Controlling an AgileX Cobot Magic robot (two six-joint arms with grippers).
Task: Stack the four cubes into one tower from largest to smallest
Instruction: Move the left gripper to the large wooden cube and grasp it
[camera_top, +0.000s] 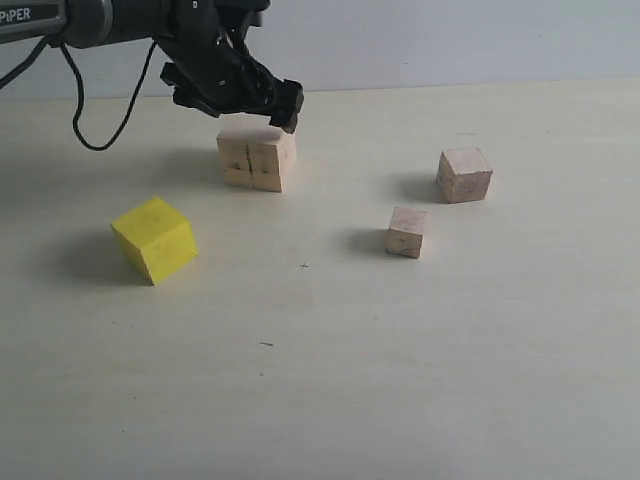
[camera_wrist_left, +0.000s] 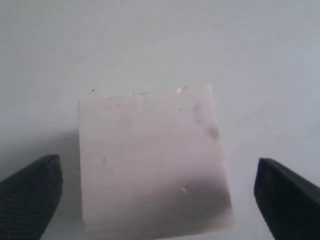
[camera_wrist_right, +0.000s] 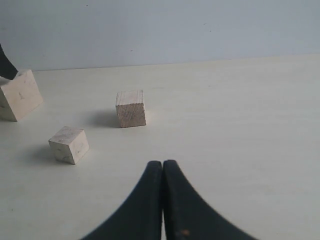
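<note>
End effector, left (camera_top: 240, 108): fingers spread wide, holding nothing. It hangs directly over the large cube, and in the left wrist view (camera_wrist_left: 157, 197) one black fingertip (camera_wrist_left: 30, 195) shows on each side of that cube, with a gap between.
End effector, right (camera_wrist_right: 162, 167): fingers pressed together tip to tip, with nothing between them. It hangs high over the bare worktop (camera_top: 400, 380).
Large cube (camera_top: 257, 160): pale wood with a dark crack line down its face. It rests on the worktop just below the left end effector and fills the space between its fingers (camera_wrist_left: 152, 160).
Yellow cube (camera_top: 153, 238): on the worktop, well apart from the left end effector, to its left and nearer the exterior camera, with one corner turned toward that camera.
Medium cube (camera_top: 464, 175): on the worktop, well to the right of the left end effector and ahead of the right end effector's tips (camera_wrist_right: 131, 108).
Small cube (camera_top: 406, 231): near the medium cube but apart from it, and closer to the right end effector (camera_wrist_right: 69, 144).
Tower: not begun; all four cubes stand separately.
</note>
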